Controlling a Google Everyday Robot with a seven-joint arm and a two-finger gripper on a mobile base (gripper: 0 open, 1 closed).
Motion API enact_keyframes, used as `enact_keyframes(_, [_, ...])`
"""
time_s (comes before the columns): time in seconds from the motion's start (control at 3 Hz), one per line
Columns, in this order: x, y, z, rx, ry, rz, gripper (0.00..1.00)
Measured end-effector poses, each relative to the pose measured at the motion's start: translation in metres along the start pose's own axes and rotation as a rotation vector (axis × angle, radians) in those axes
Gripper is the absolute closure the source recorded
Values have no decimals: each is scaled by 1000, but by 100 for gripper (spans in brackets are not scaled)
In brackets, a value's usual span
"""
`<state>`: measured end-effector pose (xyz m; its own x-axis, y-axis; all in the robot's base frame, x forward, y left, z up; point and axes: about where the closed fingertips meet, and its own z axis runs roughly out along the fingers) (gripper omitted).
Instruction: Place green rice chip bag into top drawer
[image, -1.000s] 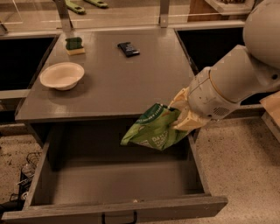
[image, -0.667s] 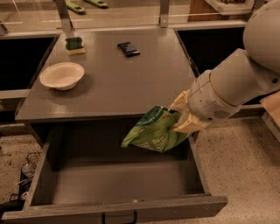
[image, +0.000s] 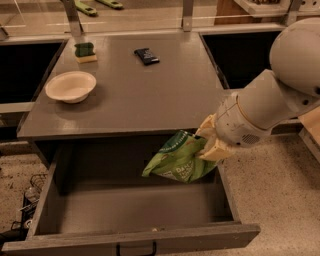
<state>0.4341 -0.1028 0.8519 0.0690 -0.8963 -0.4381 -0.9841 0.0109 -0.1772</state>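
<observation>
Nearest you, the top drawer (image: 75, 220) is pulled wide open, its front panel running along the bottom edge with the black handle (image: 135, 248) at the middle, and the plain grey floor showing inside. Look up to the right side of that drawer: your tool (image: 205, 140) sits just below the desk's (image: 150, 95) near edge, its tan fingers (image: 216, 151) clenched on the right end of the green rice chip bag (image: 177, 161). The bag hangs out to the left of the tool, tilted, white lettering facing you, and it's over the right half of the drawer's interior; whether its lower edge touches the floor, you can't tell from here. The white arm (image: 280, 95) reaches in from the right. On the desk top, a white bowl (image: 71, 86) stands at the left. Further back, a green-and-yellow sponge (image: 85, 52) lies at the far left, and a small dark packet (image: 146, 56) lies near the far middle, well apart from both.
</observation>
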Motion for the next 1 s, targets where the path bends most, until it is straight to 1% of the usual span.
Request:
enact_keyframes(0.33, [14,0,26,-69,17,28,100])
enact_keyframes(0.67, [14,0,26,-69,16,29,100])
enact_keyframes(1.0, [15,-2,32,-68,-17,41,100])
